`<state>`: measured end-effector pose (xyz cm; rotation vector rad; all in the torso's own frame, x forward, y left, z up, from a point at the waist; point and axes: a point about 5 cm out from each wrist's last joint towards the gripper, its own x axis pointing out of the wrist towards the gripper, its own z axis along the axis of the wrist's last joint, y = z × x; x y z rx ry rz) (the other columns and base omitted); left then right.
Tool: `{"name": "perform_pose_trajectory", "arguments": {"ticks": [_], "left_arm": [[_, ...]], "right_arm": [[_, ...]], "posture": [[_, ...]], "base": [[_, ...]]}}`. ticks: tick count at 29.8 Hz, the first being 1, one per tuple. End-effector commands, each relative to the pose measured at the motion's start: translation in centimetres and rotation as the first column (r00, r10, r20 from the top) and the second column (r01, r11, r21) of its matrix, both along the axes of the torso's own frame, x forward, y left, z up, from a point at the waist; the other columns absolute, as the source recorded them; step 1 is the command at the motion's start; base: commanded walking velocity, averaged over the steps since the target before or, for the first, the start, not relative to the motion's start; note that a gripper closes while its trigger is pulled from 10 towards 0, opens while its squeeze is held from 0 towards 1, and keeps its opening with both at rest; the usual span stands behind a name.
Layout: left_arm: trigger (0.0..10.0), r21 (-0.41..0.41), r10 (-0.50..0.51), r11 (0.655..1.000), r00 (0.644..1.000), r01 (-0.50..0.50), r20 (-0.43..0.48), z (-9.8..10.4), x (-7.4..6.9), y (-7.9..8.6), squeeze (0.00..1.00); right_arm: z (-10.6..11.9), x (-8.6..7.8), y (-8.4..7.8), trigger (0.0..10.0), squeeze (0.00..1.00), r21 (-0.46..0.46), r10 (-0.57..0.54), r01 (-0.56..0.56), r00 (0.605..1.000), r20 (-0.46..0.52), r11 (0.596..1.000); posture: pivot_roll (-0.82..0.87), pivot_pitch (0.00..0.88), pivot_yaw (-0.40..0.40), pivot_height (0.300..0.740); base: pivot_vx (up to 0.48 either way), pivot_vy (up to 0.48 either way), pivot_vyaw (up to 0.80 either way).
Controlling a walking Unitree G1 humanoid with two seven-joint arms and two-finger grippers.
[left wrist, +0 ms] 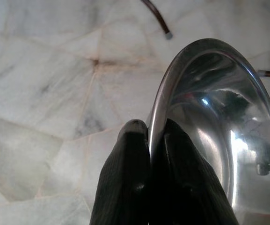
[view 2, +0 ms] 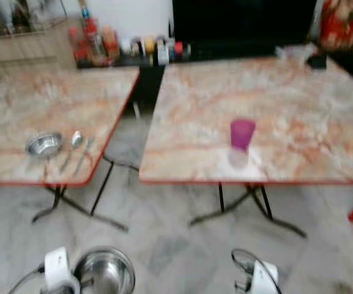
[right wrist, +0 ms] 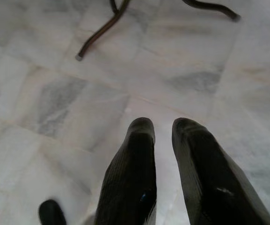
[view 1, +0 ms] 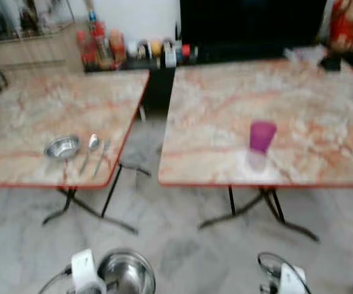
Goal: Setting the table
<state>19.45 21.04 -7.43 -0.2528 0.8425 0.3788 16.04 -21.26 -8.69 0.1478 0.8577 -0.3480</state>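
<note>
Two marble-patterned benches with red edging stand side by side on a pale stone floor [right wrist: 69, 103], a narrow gap between them. The left bench [view 1: 35, 110] carries three metal items near its front edge: one small steel bowl [view 1: 62, 147], and just beside it, toward the gap, one spoon [view 1: 92, 145] and one fork [view 1: 104, 150], lying parallel. The right bench [view 1: 298, 116] carries one purple cup [view 1: 262, 135], upright, near its front edge; small blurred items lie at its far right corner. A row of bottles and jars [view 1: 133, 49] stands on a low dark shelf behind the benches; their number cannot be counted through the blur.

Left pincer [left wrist: 149, 133]: low, above the floor, its two black fingers clamped together on the rim of a second, larger steel bowl [left wrist: 219, 122], one finger outside the wall and one inside.

Right pincer [right wrist: 164, 129]: low over the floor, fingers slightly apart, holding nothing.
</note>
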Motion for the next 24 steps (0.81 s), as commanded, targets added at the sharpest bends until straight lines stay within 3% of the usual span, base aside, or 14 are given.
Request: {"name": "perform_pose_trajectory", "arguments": {"ticks": [1,5,10,19,24], "left_arm": [[10.0,0.028,0.009,1.000,1.000,-0.009,0.018,0.45,0.41,1.02,0.00],[10.0,0.029,0.008,1.000,1.000,-0.008,0.017,0.45,0.40,1.04,0.00],[10.0,0.035,0.000,0.999,1.000,0.000,0.014,0.44,0.39,1.03,0.00],[10.0,0.012,0.000,1.000,1.000,0.000,0.022,0.42,0.43,0.86,0.00],[10.0,-0.002,0.007,1.000,0.999,-0.007,0.032,0.44,0.50,0.74,0.00]], "right_arm": [[0.00,0.41,1.01,10.0,0.00,0.022,0.011,-0.011,1.000,0.010,1.000],[0.00,0.43,1.04,10.0,0.00,0.022,0.011,-0.012,1.000,0.011,1.000],[-0.02,0.40,1.06,10.0,0.00,0.019,0.020,-0.020,1.000,0.006,1.000],[-0.04,0.34,1.04,10.0,0.00,0.027,0.007,-0.007,1.000,0.010,1.000],[-0.04,0.35,1.07,10.0,0.00,0.028,0.008,-0.008,1.000,0.009,1.000]], "posture": [[-0.06,0.000,0.044,0.740],[-0.06,0.000,0.045,0.740],[-0.06,0.000,0.044,0.740],[-0.06,0.000,0.044,0.740],[-0.06,0.000,0.043,0.740]], "base": [[0.251,0.000,0.00],[0.251,0.000,0.00],[0.249,-0.322,0.00],[0.000,-0.418,0.00],[0.000,0.000,0.00]]}}
